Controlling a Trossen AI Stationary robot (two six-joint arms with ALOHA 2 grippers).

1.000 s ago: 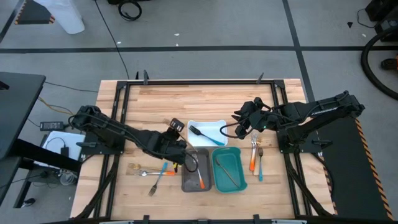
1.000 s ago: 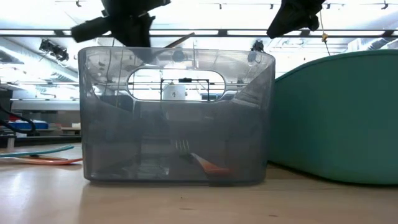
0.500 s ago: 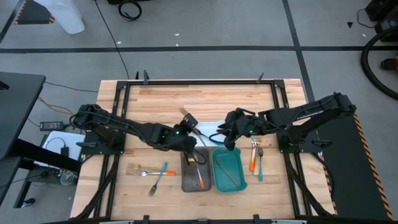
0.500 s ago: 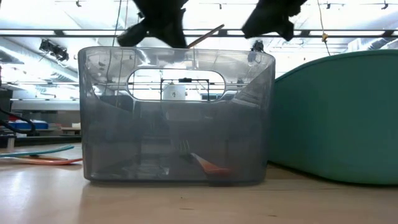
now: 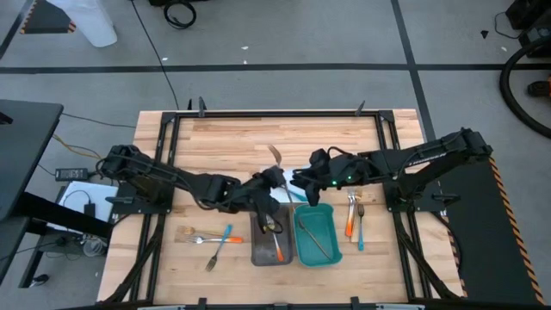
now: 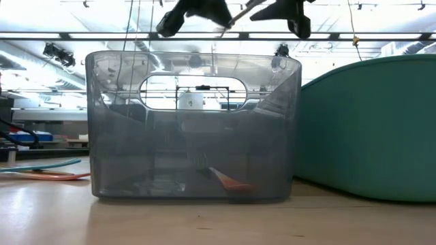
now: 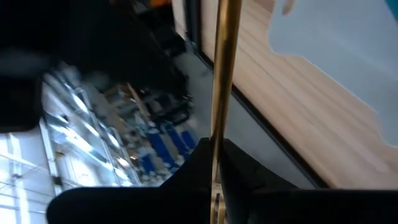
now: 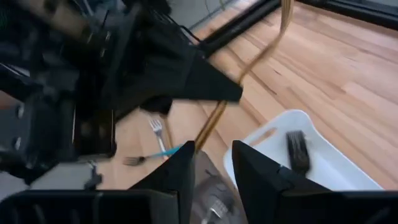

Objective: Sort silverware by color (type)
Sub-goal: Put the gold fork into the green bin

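My left gripper (image 5: 269,182) hangs above the white tray (image 5: 303,172), shut on a gold-bronze piece of silverware (image 5: 274,157) that slants up toward the far edge. My right gripper (image 5: 299,181) is open and faces it from the right. In the right wrist view the piece's lower end (image 8: 204,132) reaches between my right gripper's (image 8: 211,171) spread fingers. A gold fork (image 5: 194,234), a blue fork (image 5: 225,234) and an orange fork (image 5: 211,260) lie flat on the table's left. An orange fork (image 5: 349,217) and a blue fork (image 5: 362,226) lie on its right. My left gripper pinches the gold piece's handle (image 7: 215,146) between its two fingers, partway along its length. The handle runs on past the fingertips and its other end sticks out behind them. The piece is lifted clear and tilted. My right gripper: I cannot tell whether a finger (image 8: 185,155) touches the piece's lower end.
The grey tray (image 5: 258,250) holds an orange-handled fork (image 5: 277,247). The teal tray (image 5: 331,234) holds a gold piece (image 5: 317,244). A dark fork (image 8: 297,149) lies in the white tray (image 8: 323,168). Bare wood stretches along the table's far side.
My left gripper has carried the gold piece up from beside the grey tray toward the right and far edge, over the white tray, and the piece has swung more upright. My right gripper has moved left toward it, until the two meet.
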